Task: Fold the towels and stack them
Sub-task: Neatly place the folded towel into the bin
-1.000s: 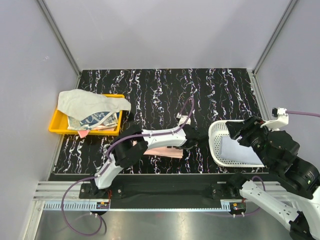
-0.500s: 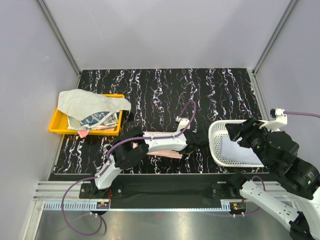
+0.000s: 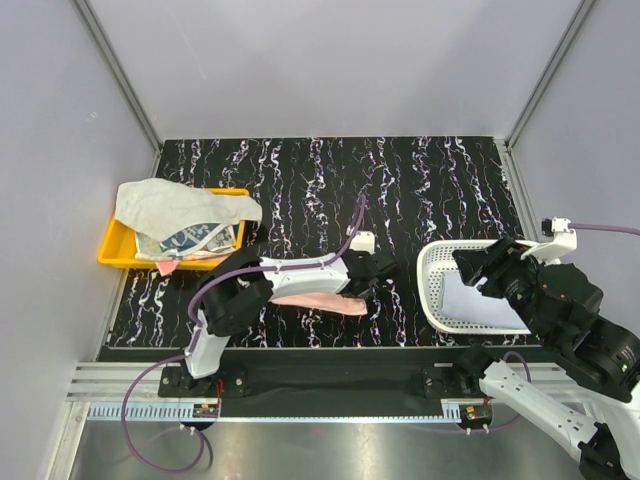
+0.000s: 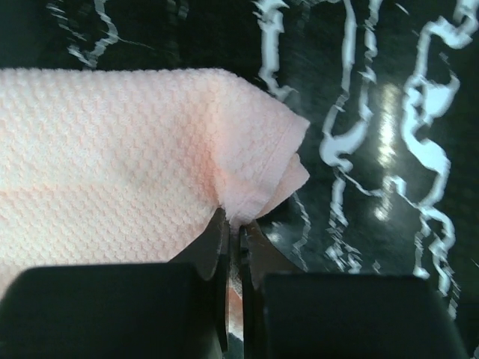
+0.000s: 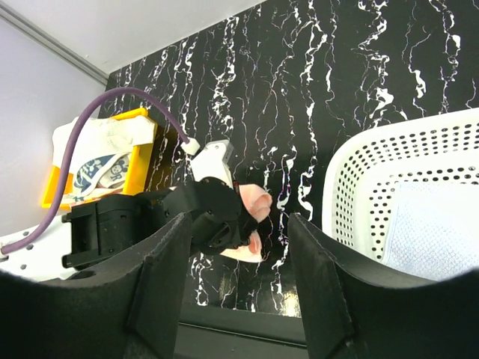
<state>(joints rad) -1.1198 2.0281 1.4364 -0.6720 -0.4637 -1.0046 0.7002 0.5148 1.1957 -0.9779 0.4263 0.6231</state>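
Note:
A pale pink towel (image 3: 312, 301) (image 4: 112, 164) lies folded on the black marbled table near the front edge. My left gripper (image 3: 362, 284) (image 4: 233, 224) is shut on its bunched right-hand corner (image 4: 258, 179), low over the table. A pale blue towel (image 3: 482, 300) (image 5: 438, 232) lies in the white mesh basket (image 3: 430, 285). A whitish towel (image 3: 185, 205) is draped over a blue-patterned towel (image 3: 192, 240) in the yellow tray (image 3: 113, 250). My right gripper (image 3: 470, 262) (image 5: 238, 224) hangs open above the basket's left rim, holding nothing.
The basket stands at the right front and the tray at the left edge of the table. Grey walls with metal corner posts close in the back and both sides. The left arm's purple cable (image 3: 352, 235) loops over the table's middle.
The left gripper has closed onto the pink towel's right corner and drawn slightly to the left. The right arm has barely moved.

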